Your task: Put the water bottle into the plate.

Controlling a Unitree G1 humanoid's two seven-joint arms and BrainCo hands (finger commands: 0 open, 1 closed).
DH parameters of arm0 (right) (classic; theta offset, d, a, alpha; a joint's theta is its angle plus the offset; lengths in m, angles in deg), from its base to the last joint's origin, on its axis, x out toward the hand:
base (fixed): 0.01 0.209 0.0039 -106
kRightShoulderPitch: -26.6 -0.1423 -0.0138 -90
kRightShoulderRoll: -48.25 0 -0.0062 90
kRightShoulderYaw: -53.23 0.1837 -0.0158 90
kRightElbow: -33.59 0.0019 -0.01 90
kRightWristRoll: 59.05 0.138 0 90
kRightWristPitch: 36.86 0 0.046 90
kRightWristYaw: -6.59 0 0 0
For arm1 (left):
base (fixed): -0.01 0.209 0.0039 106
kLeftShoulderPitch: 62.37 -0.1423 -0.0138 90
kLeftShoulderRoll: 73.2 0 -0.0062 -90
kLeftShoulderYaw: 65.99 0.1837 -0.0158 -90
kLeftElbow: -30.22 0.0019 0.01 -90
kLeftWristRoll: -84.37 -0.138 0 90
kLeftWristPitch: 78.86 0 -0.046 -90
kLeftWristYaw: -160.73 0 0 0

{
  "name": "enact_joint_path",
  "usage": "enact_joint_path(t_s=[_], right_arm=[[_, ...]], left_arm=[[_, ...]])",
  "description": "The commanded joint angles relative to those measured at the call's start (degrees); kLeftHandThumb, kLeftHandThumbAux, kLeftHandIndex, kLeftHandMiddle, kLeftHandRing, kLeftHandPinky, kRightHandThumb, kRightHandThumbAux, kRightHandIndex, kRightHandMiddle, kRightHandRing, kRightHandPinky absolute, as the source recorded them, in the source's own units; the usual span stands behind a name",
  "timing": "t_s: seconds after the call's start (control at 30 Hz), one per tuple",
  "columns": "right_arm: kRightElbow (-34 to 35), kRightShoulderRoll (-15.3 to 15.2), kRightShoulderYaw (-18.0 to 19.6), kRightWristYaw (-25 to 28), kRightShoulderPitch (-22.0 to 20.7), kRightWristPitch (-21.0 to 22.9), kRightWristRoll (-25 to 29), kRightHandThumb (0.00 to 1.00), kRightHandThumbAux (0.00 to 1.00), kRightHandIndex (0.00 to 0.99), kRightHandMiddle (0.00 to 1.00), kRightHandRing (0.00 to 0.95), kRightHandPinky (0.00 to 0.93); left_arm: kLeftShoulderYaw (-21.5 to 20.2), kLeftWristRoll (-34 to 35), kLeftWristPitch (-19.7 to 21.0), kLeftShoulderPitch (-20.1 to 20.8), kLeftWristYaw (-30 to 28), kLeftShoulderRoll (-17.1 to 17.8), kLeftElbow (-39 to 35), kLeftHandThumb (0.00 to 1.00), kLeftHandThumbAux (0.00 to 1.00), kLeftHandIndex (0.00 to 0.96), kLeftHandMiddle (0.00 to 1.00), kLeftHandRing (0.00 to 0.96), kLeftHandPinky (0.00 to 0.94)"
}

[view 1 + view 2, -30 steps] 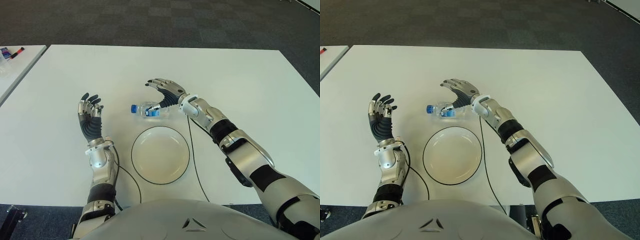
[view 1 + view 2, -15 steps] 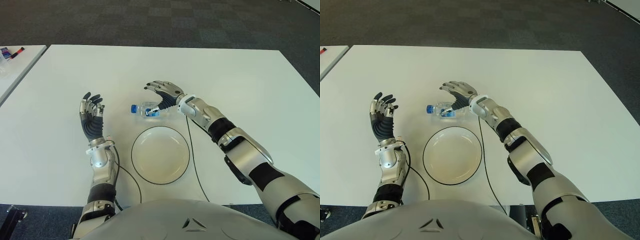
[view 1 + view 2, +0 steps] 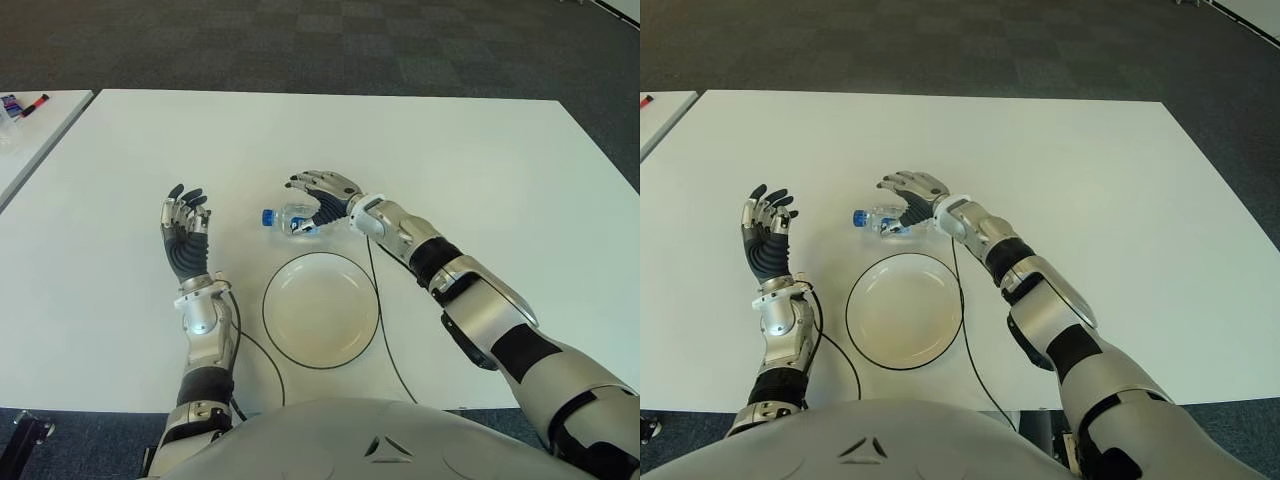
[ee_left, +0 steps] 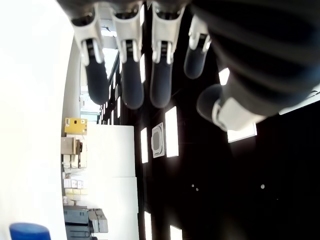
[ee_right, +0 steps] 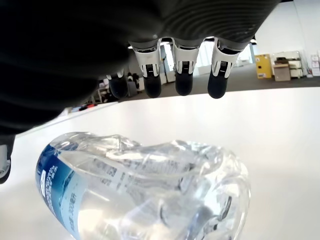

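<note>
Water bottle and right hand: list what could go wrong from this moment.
1. The water bottle lies on its side on the table; the open right hand might nudge it and set it rolling.
2. Its crumpled clear wall may slip or buckle when squeezed.
3. The plate sits close by, so a low carry could clip its rim.

The tabletop (image 3: 480, 150) is a plain white rectangular surface with straight edges. Beyond its far edge lies a dark grey carpet floor (image 3: 330, 40) laid in square tiles of alternating tone. To the left stands a second white table (image 3: 35, 130), separated from the tabletop by a narrow gap; small items including a red-capped marker (image 3: 33, 101) lie at its far corner. Lighting is even, with soft shadows. The left wrist view shows rectangular ceiling light panels (image 4: 171, 131) and stacked white cabinets (image 4: 107, 200).
</note>
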Motion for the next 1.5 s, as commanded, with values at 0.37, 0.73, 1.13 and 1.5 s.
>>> enact_joint_path(t_s=[0.37, 0.73, 1.13, 1.5], right_arm=[[-3.60, 1.27, -0.25, 0.41, -1.03, -0.41, 0.53, 0.381, 0.417, 0.000, 0.000, 0.014, 0.065], [-5.55, 1.72, -0.67, -0.34, -1.13, -1.02, 0.20, 0.378, 0.414, 0.004, 0.016, 0.035, 0.087], [-5.89, 1.72, -0.89, -0.97, -0.88, -1.51, 0.22, 0.378, 0.415, 0.014, 0.028, 0.049, 0.092], [-5.64, 1.28, -1.10, -0.82, -0.54, -2.29, 0.30, 0.371, 0.406, 0.029, 0.056, 0.082, 0.127]], left_arm=[[0.83, -0.47, 0.51, -0.26, 0.62, -0.63, -0.38, 0.602, 0.586, 0.183, 0.291, 0.312, 0.370], [1.21, -0.86, 0.81, -0.67, 0.90, -0.67, -1.20, 0.595, 0.608, 0.183, 0.304, 0.322, 0.373], [1.81, -0.54, 1.96, -1.55, 0.76, -0.65, -3.01, 0.584, 0.605, 0.183, 0.302, 0.321, 0.375], [2.17, 0.26, 3.14, -2.55, 0.38, -1.11, -5.05, 0.604, 0.605, 0.184, 0.309, 0.324, 0.374]])
